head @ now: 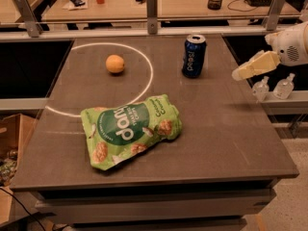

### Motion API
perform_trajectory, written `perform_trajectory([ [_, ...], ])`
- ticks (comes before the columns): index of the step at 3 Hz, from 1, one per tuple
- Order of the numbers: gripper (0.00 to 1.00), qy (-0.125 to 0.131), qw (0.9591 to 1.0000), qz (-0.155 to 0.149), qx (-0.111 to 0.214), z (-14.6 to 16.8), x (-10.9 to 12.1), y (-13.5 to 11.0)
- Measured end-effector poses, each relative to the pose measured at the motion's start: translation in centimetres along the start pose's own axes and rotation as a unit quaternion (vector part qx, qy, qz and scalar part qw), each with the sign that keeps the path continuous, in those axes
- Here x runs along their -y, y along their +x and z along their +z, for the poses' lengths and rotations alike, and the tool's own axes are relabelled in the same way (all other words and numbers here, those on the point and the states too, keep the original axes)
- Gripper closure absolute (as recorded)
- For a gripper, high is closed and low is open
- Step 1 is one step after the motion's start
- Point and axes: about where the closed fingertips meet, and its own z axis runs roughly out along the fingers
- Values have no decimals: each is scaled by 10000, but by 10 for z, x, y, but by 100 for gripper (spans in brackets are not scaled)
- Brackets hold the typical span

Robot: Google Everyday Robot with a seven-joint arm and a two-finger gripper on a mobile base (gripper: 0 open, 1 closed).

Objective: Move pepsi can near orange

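The pepsi can (194, 56) stands upright on the dark table, right of center near the far edge. The orange (115, 63) lies to its left, inside a white painted circle (144, 88). My gripper (255, 65) comes in from the right edge of the view, hanging above the table's right side, to the right of the can and apart from it. It holds nothing that I can see.
A big green snack bag (130, 129) lies in the middle of the table (231, 138), toward the front. Two small clear bottles (272, 87) stand on a ledge past the right edge. A rail with metal posts (152, 6) runs behind the table.
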Motion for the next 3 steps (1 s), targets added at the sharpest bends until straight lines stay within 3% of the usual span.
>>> perform_trajectory([
  [1, 0, -118, 9998, 152, 95, 8, -5, -5],
  [2, 0, -338, 9973, 355, 555, 29, -19, -23],
  [3, 0, -524, 9926, 317, 1045, 55, -35, -45],
])
